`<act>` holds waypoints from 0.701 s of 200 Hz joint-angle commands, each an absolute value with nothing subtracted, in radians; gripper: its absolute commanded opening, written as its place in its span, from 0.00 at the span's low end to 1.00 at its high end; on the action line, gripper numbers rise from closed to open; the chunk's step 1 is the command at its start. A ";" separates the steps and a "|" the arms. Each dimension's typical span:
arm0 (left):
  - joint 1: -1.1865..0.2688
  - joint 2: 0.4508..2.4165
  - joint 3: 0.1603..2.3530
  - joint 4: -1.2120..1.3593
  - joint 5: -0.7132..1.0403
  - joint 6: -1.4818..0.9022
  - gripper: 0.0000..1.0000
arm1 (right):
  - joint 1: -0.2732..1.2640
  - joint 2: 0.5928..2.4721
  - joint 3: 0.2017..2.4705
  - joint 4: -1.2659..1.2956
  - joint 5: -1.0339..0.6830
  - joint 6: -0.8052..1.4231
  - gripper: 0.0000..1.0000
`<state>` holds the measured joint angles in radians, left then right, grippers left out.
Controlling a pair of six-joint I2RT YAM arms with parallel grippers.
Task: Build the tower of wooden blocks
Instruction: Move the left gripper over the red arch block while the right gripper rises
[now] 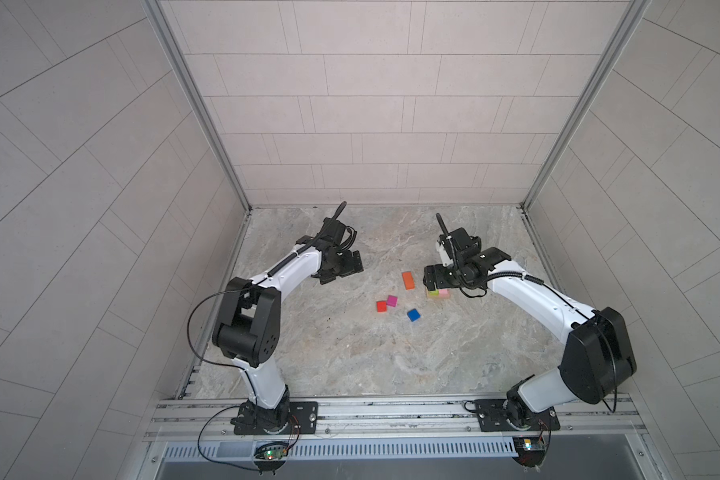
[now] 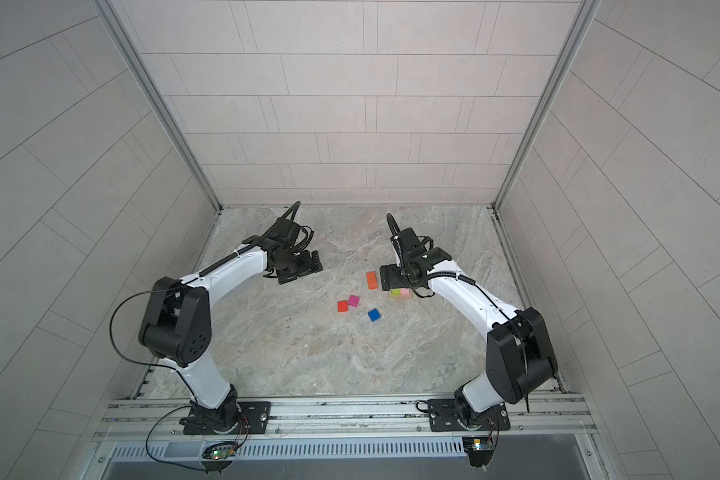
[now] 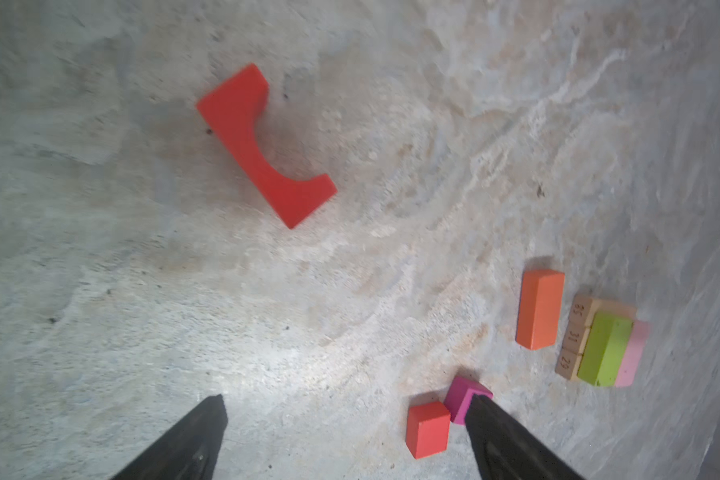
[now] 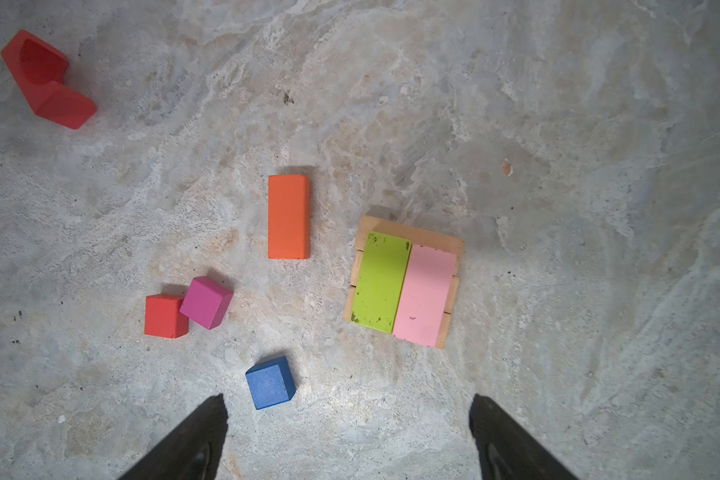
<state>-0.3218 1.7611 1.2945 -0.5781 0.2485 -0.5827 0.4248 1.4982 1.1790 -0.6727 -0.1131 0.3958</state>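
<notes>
The wood block tower stands as a low stack: tan bars (image 4: 416, 235) side by side, with a lime oblong (image 4: 381, 282) and a pink oblong (image 4: 425, 295) laid across them. Loose on the marbled table lie an orange oblong (image 4: 289, 216), a red cube (image 4: 165, 316), a magenta cube (image 4: 206, 302), a blue cube (image 4: 270, 382) and a red notched piece (image 3: 262, 145). My right gripper (image 1: 432, 280) hovers open and empty over the stack (image 1: 437, 293), partly hiding it in both top views. My left gripper (image 1: 346, 268) hangs open and empty, left of the orange oblong (image 1: 408, 280).
Tiled walls close the table on the left, back and right. A metal rail (image 1: 391, 411) with both arm bases runs along the front edge. Bare table (image 1: 350, 357) spreads in front of the blocks.
</notes>
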 commanded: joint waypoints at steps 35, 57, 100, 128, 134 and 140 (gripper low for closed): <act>-0.285 1.870 1.379 -0.594 0.134 -0.652 0.91 | 0.450 1.512 1.284 -0.745 -0.116 0.341 0.91; -0.279 1.910 1.417 -0.600 0.085 -0.679 0.87 | 0.453 1.510 1.283 -0.747 -0.115 0.335 0.91; -0.278 1.964 1.459 -0.569 0.048 -0.777 0.81 | 0.452 1.500 1.239 -0.740 -0.106 0.325 0.91; -0.278 1.987 1.486 -0.548 0.036 -0.805 0.77 | 0.452 1.502 1.218 -0.734 -0.106 0.319 0.91; -0.278 1.991 1.489 -0.542 0.036 -0.808 0.77 | 0.452 1.502 1.214 -0.732 -0.102 0.316 0.91; -0.278 1.996 1.491 -0.533 0.037 -0.814 0.75 | 0.452 1.502 1.211 -0.733 -0.098 0.315 0.90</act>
<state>-0.2794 1.9762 1.4567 -0.5549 0.0658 -0.7708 0.4469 1.4998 1.2232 -0.7151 -0.1188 0.3359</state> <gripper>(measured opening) 0.769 0.907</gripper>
